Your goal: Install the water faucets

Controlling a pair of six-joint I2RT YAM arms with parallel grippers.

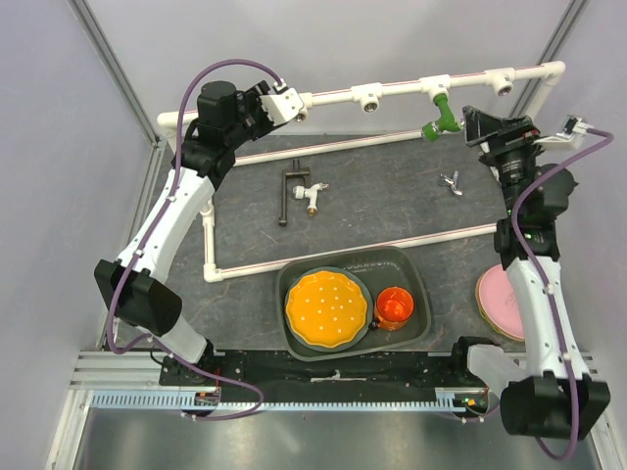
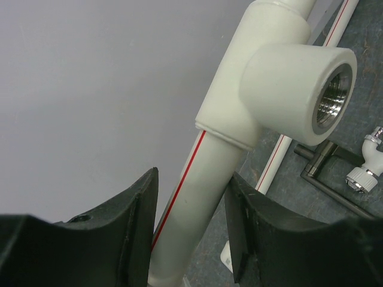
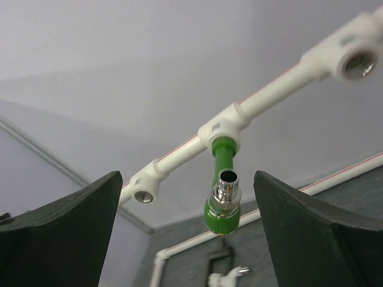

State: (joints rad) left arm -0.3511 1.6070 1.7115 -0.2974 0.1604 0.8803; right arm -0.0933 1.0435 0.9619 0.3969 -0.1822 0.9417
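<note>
A green faucet (image 1: 440, 119) with a silver tip (image 3: 227, 185) hangs from a white tee socket on the raised PVC pipe (image 1: 392, 90). My right gripper (image 1: 468, 122) is open, its fingers wide on either side of the green faucet (image 3: 222, 206) and not touching it. A black faucet and a white-and-brass faucet (image 1: 301, 192) lie on the dark mat, and show in the left wrist view too (image 2: 364, 170). A tiny silvery faucet (image 1: 451, 183) lies to the right on the mat. My left gripper (image 1: 290, 106) is shut on the pipe (image 2: 197, 197) just below an empty tee socket (image 2: 302, 89).
Empty tee sockets (image 1: 369, 99) (image 1: 503, 82) sit along the top pipe. A grey tray (image 1: 416, 284) near the front holds an orange plate (image 1: 327, 308) and an orange cup (image 1: 395, 306). A pink plate (image 1: 498, 299) lies at the right. Lower frame pipes (image 1: 343, 257) run across the mat.
</note>
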